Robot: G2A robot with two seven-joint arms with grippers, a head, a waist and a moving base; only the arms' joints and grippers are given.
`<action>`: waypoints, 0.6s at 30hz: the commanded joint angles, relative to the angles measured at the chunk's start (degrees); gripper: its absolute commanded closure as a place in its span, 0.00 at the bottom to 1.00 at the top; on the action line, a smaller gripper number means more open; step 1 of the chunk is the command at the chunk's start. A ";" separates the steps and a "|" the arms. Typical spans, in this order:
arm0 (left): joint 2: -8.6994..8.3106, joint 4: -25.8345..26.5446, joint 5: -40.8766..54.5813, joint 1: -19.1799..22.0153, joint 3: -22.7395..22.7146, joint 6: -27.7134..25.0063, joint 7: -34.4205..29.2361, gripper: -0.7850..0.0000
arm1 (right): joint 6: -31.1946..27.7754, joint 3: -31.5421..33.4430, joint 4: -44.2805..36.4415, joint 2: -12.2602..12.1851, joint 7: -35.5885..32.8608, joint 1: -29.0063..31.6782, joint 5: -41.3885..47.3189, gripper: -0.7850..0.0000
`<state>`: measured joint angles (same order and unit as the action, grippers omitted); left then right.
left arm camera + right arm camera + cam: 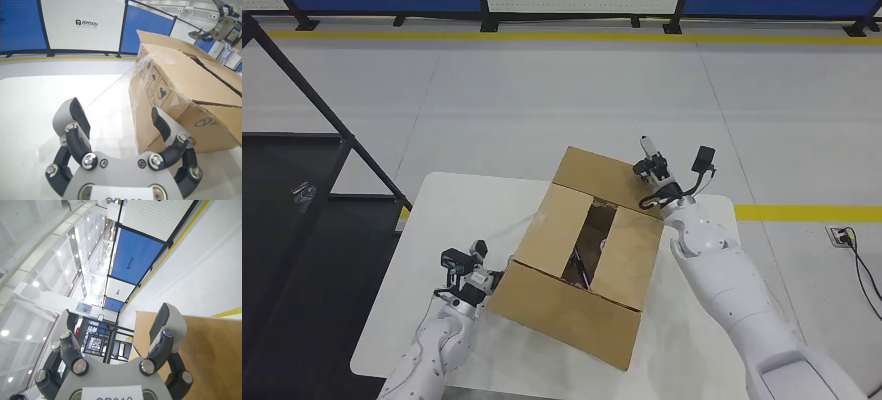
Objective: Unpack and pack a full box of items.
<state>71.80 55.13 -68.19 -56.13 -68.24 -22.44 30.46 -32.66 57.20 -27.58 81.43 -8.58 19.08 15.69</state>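
One cardboard box [577,260] is sitting skewed on the white bench [442,220]. A black frame rack [302,190] is standing beside the bench, and a yellow floor line [802,212] is running past it. Four flaps are showing: the far flap [597,168] and near flap [562,312] are lying spread outward. Two inner flaps [554,228] are leaning over the opening and blocking my view inside. They are leaving one dark gap [587,248], and I am unable to identify its contents. One strip of clear tape [143,64] is hanging loose from a box corner. The left gripper [115,111] is hovering at that corner, fingers [79,115] spread wide and holding nothing. Whether one is touching the cardboard I cannot tell. The right gripper [115,317] is hanging over the far flap, fingers wide apart, empty.
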 commanded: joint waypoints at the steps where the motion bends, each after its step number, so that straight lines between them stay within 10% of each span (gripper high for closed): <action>1: -0.28 0.34 -0.77 -0.50 -0.35 -2.08 0.46 0.00 | 0.17 0.41 -0.28 -0.03 -0.49 0.14 0.02 0.00; 7: -1.09 2.43 -1.62 -2.38 -1.96 -6.41 0.66 0.00 | 1.21 1.16 -0.83 0.12 -2.23 0.07 -0.21 0.00; 18: 0.02 0.29 0.87 0.07 -2.51 5.34 0.36 0.00 | 1.63 1.86 -0.44 0.78 -2.93 -0.30 -1.39 0.00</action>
<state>71.61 55.91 -67.24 -56.56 -71.21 -18.08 30.78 -31.06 58.98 -28.10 82.17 -11.48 18.80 14.39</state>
